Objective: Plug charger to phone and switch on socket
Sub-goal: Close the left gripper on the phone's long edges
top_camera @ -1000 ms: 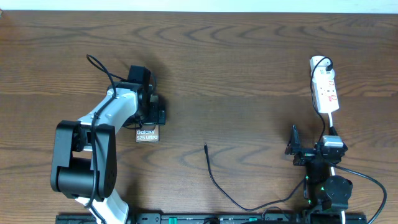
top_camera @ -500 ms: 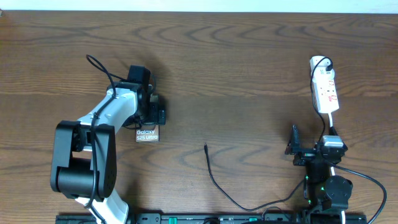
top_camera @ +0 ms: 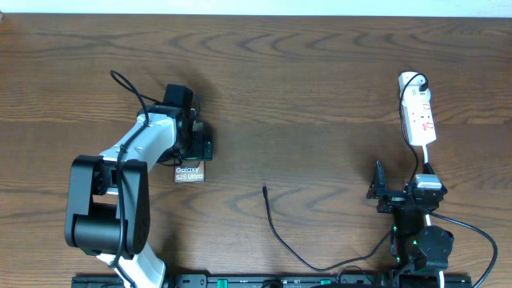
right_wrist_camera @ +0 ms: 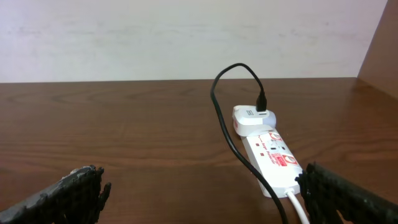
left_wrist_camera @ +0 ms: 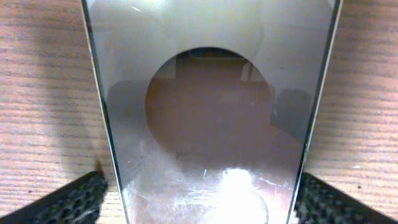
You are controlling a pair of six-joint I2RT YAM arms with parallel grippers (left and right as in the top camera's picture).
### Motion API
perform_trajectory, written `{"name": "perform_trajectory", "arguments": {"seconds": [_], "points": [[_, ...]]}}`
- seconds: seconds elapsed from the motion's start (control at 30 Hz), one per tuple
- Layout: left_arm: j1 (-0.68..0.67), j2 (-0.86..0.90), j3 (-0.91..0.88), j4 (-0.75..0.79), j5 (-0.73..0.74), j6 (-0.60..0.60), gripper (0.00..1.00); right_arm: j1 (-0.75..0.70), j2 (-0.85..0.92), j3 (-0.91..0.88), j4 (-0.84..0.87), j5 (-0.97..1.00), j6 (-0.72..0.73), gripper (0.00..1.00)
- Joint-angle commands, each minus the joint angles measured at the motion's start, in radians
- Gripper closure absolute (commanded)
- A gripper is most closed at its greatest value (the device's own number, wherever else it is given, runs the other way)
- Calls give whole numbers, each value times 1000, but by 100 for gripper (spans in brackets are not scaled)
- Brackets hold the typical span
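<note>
squarely the phone [left_wrist_camera: 208, 124] lies between the left fingers [left_wrist_camera: 74, 202]; open, not clenched.

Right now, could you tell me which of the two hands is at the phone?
The left hand: its fingers straddle the phone, whereas the right hand sits open far off, facing the socket.

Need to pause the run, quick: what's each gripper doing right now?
Left gripper: fingers straddle the phone; open, not clamped.
Right gripper: open, holding nothing.
</note>
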Motion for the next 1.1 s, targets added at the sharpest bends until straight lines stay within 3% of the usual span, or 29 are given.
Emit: {"name": "perform_trajectory", "arguments": {"seconds": [0.0,0.33,1.07], "points": [[0,26,-32,-6,63,8,9,-8,-2,-1,-5,4,11,1],[0,26,-32,-6,63,8,16,-8,-1,-1,-5,4,11,1],[0,26,-32,-13,40,12,15,-8,-1,-1,-5,4,11,1]]}}
